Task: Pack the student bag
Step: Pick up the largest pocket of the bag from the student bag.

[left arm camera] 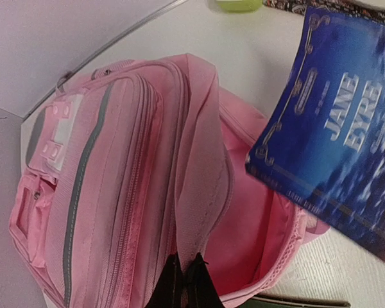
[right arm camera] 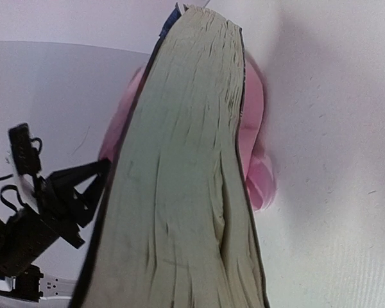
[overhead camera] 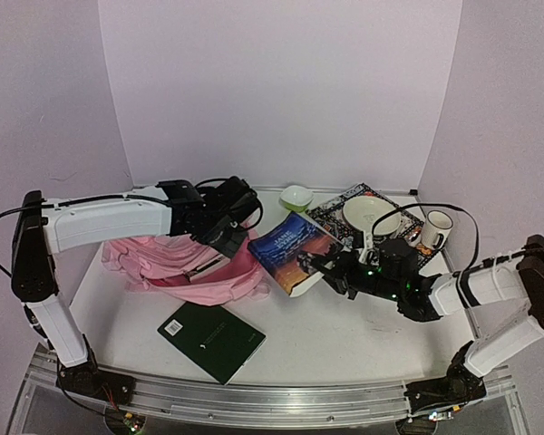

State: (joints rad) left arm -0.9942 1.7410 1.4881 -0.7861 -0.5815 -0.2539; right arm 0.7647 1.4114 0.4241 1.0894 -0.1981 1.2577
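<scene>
the pink student bag (overhead camera: 190, 267) lies on the left middle of the white worktop (overhead camera: 344, 335), and its mouth opens toward the right. the left pincer (left arm camera: 183, 279) is pinched tight on a flap of the bag at the mouth. the right pincer (overhead camera: 331, 267) grips a blue book (overhead camera: 295, 246) (the cover says jane eyre) by its edge. the book is tilted, just beside the bag's mouth. a dark green notebook (overhead camera: 211, 329) lies flat near the bag on the near side. behind the blue book sit a small green bowl (overhead camera: 296, 197), a white plate (overhead camera: 372, 216) on a patterned placemat (overhead camera: 329, 216), and a white mug (overhead camera: 437, 228).
</scene>
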